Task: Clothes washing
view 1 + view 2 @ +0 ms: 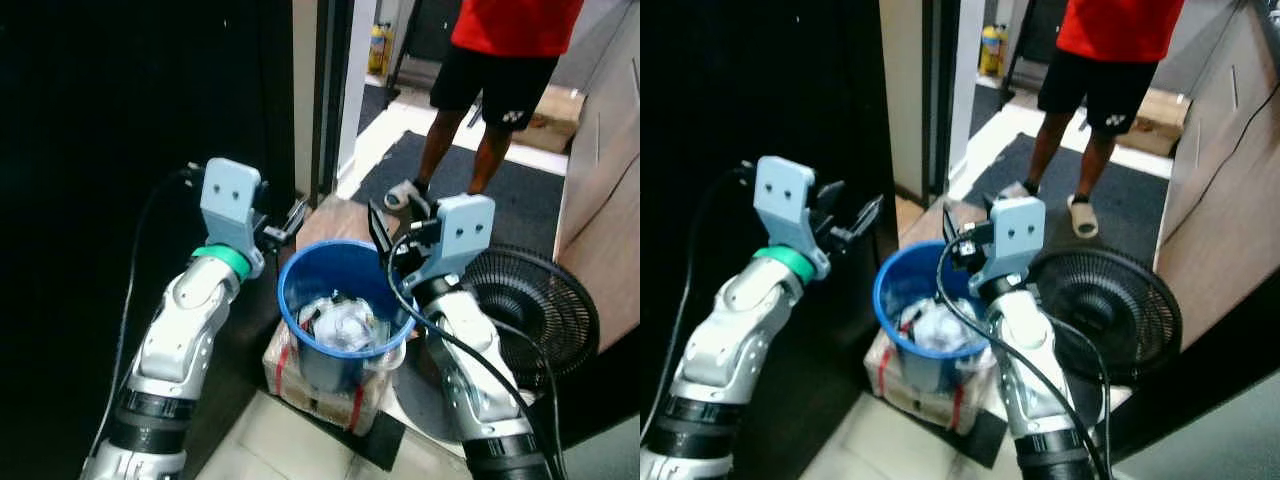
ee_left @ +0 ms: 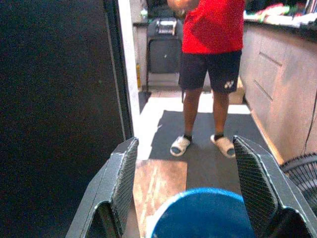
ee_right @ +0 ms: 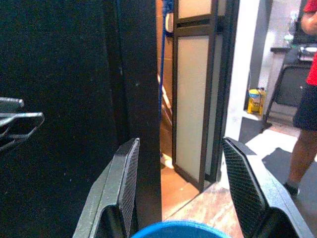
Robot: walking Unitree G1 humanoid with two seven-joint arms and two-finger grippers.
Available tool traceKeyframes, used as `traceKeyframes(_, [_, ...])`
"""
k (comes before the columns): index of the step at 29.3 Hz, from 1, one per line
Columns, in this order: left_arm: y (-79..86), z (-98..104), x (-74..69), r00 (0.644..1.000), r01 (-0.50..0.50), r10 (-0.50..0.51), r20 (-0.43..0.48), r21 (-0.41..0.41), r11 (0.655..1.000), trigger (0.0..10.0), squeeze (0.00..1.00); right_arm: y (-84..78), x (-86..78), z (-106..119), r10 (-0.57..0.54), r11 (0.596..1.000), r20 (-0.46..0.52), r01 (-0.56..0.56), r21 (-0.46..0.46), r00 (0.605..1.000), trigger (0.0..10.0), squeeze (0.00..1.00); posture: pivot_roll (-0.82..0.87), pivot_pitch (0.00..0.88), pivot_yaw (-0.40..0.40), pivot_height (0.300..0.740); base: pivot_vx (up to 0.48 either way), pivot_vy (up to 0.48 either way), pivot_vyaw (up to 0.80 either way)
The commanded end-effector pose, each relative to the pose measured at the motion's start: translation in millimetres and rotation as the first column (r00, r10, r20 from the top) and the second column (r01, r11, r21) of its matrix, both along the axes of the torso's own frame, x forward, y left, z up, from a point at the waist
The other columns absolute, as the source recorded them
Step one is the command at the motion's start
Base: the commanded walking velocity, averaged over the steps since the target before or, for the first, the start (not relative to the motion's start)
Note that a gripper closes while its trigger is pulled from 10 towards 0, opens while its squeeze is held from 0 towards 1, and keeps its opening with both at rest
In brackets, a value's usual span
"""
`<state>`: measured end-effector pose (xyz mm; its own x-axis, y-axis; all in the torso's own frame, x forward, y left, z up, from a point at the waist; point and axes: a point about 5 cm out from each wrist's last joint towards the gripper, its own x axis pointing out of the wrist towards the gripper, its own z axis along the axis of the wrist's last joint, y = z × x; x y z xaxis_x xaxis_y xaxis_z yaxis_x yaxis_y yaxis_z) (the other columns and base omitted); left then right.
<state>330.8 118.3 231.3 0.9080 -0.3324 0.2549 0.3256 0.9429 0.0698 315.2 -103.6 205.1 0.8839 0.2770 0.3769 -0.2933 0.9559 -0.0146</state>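
A blue bucket (image 1: 300, 290) stands on a taped cardboard box (image 1: 318, 388) on the floor before me, holding crumpled white and grey clothes (image 1: 340, 322). My left gripper (image 1: 288, 222) hovers open above the bucket's left rim with nothing between its fingers. Just over the right rim my right gripper (image 1: 382, 238) is open and empty too. The bucket's rim (image 2: 200, 210) lies under the spread fingers in the left wrist view. In the right wrist view that rim (image 3: 178, 229) sits at the base of the fingers.
A person (image 1: 505, 70) in a red shirt, black shorts and sandals stands on a dark mat beyond the bucket. A black floor fan (image 1: 535, 300) lies at the right by a wooden cabinet (image 1: 600, 200). A dark wall (image 1: 100, 150) and a door frame (image 3: 198, 99) close the left.
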Motion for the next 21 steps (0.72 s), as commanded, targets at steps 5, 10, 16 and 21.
traceKeyframes(5, [1.6,-5,-0.4,1.000,-0.006,0.006,-0.017,-0.002,1.000,10.0,0.00,2.3,-0.4,-6,0.005,1.000,-0.028,-0.005,0.005,1.000,10.0,0.00,0.07,0.018,0.067,0.740,0.480,0.000,-0.48])
traceKeyframes(10, [0.4,-7,0.3,1.000,-0.002,0.002,-0.023,-0.002,1.000,10.0,0.00,-1.7,0.8,-7,-0.018,1.000,-0.030,0.017,-0.006,0.999,10.0,0.00,0.06,0.018,0.064,0.740,0.383,0.000,-0.64])
traceKeyframes(16, [-1.0,-9,1.1,1.000,0.004,-0.004,-0.028,-0.002,1.000,10.0,0.00,-7.0,2.4,-8,-0.042,0.999,-0.028,0.041,-0.031,0.999,10.0,0.00,0.05,0.016,0.064,0.740,0.350,0.000,0.00])
traceKeyframes(21, [-2.5,-10,2.3,0.999,0.006,-0.006,-0.040,-0.008,1.000,10.0,0.00,-9.3,3.1,-11,-0.053,0.997,-0.027,0.051,-0.061,0.998,10.0,0.00,0.05,0.013,0.062,0.740,0.205,0.000,0.00])
